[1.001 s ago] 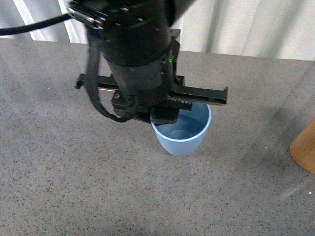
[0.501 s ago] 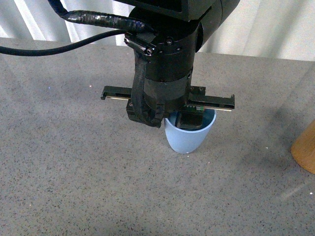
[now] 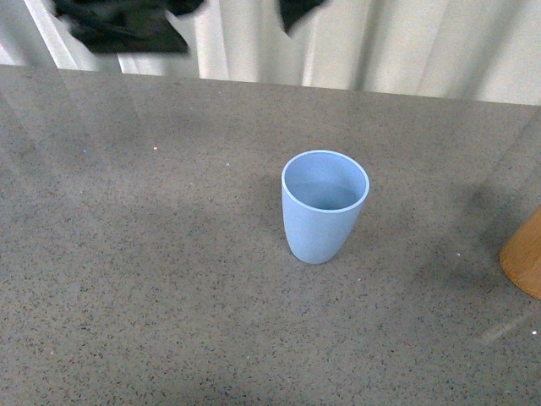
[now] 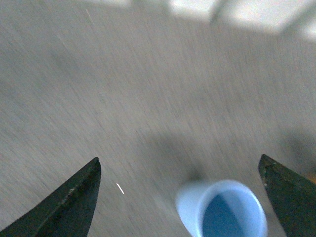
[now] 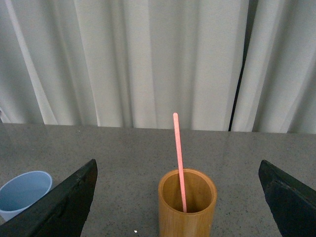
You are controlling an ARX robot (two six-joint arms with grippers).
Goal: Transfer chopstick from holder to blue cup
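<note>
The blue cup [image 3: 325, 207] stands upright on the grey table, with no stick showing in it. It also shows blurred in the left wrist view [image 4: 224, 210] and at the edge of the right wrist view [image 5: 23, 193]. My left gripper [image 4: 178, 165] is open and empty, high above the table with the cup below it. The orange-brown holder [image 5: 187, 203] holds one pinkish chopstick [image 5: 178, 158] leaning upright. My right gripper [image 5: 177, 167] is open and faces the holder, its jaws wide to either side and apart from it. Only the holder's edge [image 3: 526, 256] shows in the front view.
Pale curtains [image 3: 397, 42] hang behind the table's far edge. Blurred dark arm parts [image 3: 127, 24] show at the top left of the front view. The speckled grey tabletop [image 3: 152, 279] spreads around the cup.
The left arm was low over the blue cup and hid part of it. It has risen up and away to the back left, leaving the cup standing free and in full view.
</note>
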